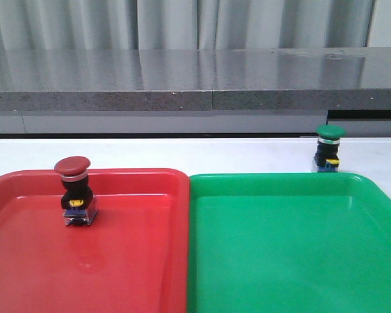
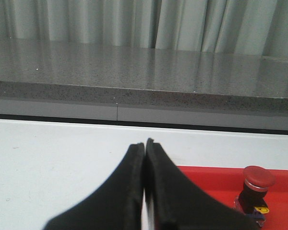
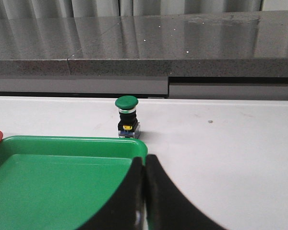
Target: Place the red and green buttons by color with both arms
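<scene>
Nearest the front camera, the large red plastic tray [image 1: 117,261] and the large green plastic tray [image 1: 293,261] are lying side by side on the white table [image 1: 182,153], their inner rims touching; both are running off the lower edge of the front view, and neither arm is showing there.

The small red-capped mushroom push-button [image 1: 75,190] is standing upright inside the red tray, near its far rim. In the left wrist view it is showing beyond and to one side of the left arm's black two-fingered gripper [image 2: 145,143], well apart from the fingertips, with its base partly cut off by the frame edge.

The small green-capped mushroom push-button [image 1: 329,149] is standing upright on the table just beyond the far rim of the green tray, outside it. In the right wrist view it is sitting ahead of the right arm's black gripper [image 3: 144,158], apart from it, with the tray's corner lying between them.

The left gripper's fingers [image 2: 129,191] are pressing together, gripping nothing and hovering over bare table beside the red tray. The right gripper's fingers [image 3: 168,201] are likewise pressing together, holding nothing, hanging over the green tray's rim. Whether either is touching a surface is impossible to tell.
</scene>
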Robot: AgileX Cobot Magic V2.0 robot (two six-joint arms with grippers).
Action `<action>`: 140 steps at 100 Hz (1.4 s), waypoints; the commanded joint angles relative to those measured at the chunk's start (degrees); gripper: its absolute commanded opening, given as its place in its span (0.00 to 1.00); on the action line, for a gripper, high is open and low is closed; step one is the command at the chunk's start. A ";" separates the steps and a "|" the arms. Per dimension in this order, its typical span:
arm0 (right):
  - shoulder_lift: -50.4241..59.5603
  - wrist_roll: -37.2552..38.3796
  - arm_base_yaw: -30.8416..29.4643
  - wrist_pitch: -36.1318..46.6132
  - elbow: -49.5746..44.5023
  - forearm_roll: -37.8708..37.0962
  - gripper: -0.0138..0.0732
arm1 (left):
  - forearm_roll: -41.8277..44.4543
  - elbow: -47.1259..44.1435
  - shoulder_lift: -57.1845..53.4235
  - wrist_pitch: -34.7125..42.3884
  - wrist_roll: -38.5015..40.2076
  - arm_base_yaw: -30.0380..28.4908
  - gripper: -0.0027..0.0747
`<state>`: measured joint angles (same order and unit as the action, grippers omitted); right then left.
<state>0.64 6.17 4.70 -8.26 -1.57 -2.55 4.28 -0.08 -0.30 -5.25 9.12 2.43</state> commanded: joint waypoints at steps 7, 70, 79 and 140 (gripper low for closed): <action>1.17 -0.66 -0.37 4.60 0.84 -0.12 0.03 | -0.02 -2.38 -1.73 4.80 0.61 -0.06 0.01; 1.17 -0.66 -0.37 5.56 0.84 -0.17 0.03 | -0.02 -2.38 -1.73 4.80 0.61 -0.06 0.01; 1.17 -0.66 -0.37 6.47 0.84 -0.17 0.03 | -0.02 -2.38 -1.73 4.80 0.61 -0.06 0.01; -18.96 0.59 -0.37 -12.14 27.97 4.69 0.03 | -0.02 -2.38 -1.73 4.80 0.61 -0.06 0.01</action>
<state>-12.74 6.67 4.70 -18.61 19.13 1.91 4.28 -0.08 -0.30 -5.25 9.25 2.43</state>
